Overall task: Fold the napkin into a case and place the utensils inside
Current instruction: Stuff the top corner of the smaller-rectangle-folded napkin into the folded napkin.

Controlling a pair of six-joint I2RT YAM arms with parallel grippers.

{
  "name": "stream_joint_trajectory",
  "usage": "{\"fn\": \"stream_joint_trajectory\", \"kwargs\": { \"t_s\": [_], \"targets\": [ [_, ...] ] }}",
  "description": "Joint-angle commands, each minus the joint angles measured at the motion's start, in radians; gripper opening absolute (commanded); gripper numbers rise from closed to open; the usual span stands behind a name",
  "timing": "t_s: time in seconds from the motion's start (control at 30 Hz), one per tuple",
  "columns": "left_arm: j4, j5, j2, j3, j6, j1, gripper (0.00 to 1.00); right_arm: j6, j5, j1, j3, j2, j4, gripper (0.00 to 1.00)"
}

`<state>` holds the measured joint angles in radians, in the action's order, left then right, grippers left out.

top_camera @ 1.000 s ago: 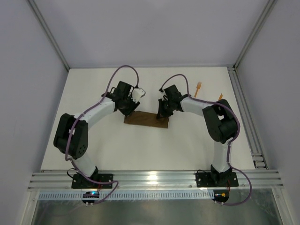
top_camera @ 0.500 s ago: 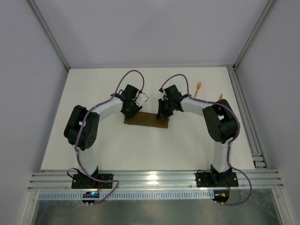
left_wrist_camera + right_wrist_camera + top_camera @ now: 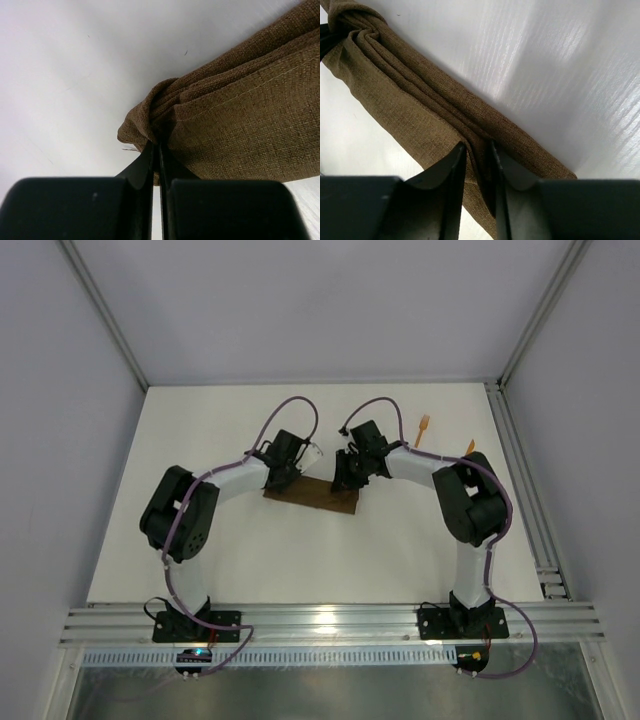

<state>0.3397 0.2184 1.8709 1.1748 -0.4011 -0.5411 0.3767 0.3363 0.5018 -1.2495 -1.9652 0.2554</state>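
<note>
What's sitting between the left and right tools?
The folded dark brown cloth strip: left tool pinches one end, right tool straddles the other. Top view shows it.

White table (image 3: 300, 550), grey walls (image 3: 320, 300), aluminium rails (image 3: 330, 622), perhaps a toothed strip (image 3: 350, 655)

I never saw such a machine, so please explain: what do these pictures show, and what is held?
These are two robot arms bolted to a table. One picture looks down from above; the other two come from cameras on the wrists. On the table lies a brown napkin, folded into a strip; an orange fork and a pointed orange piece lie apart from it. The left tool is shut on the napkin's bunched end. The right tool straddles a fold; whether it grips, I cannot tell.
</note>
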Motion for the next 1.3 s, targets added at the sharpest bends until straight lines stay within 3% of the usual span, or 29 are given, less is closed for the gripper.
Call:
{"fn": "stream_joint_trajectory", "kwargs": {
  "t_s": [0.0, 0.23, 0.57, 0.67, 0.7, 0.8, 1.1, 1.27],
  "targets": [
    [-0.057, 0.047, 0.027, -0.023, -0.007, 0.007, 0.00, 0.002, -0.062, -0.003, -0.013, 0.051, 0.004, 0.31],
    [-0.062, 0.007, 0.019, -0.027, 0.028, 0.007, 0.00, -0.012, -0.167, -0.003, -0.028, 0.202, 0.004, 0.36],
    [-0.034, -0.048, 0.016, -0.012, 0.076, 0.016, 0.01, 0.129, -0.241, 0.109, 0.130, 0.336, -0.240, 0.36],
    [-0.009, -0.099, 0.007, -0.004, 0.107, 0.032, 0.07, 0.272, -0.116, 0.122, 0.170, 0.261, -0.433, 0.22],
    [-0.002, -0.105, 0.005, 0.002, 0.111, 0.042, 0.07, 0.341, -0.059, 0.126, 0.170, 0.231, -0.506, 0.12],
    [0.005, -0.109, -0.004, 0.005, 0.120, 0.052, 0.08, 0.401, -0.046, 0.142, 0.150, 0.134, -0.580, 0.04],
    [0.016, -0.168, -0.016, 0.005, 0.142, 0.063, 0.19, 0.539, -0.072, 0.181, 0.113, -0.061, -0.694, 0.03],
    [0.018, -0.166, -0.019, 0.003, 0.142, 0.063, 0.21, 0.542, -0.043, 0.184, 0.041, -0.127, -0.696, 0.03]
  ]
}}
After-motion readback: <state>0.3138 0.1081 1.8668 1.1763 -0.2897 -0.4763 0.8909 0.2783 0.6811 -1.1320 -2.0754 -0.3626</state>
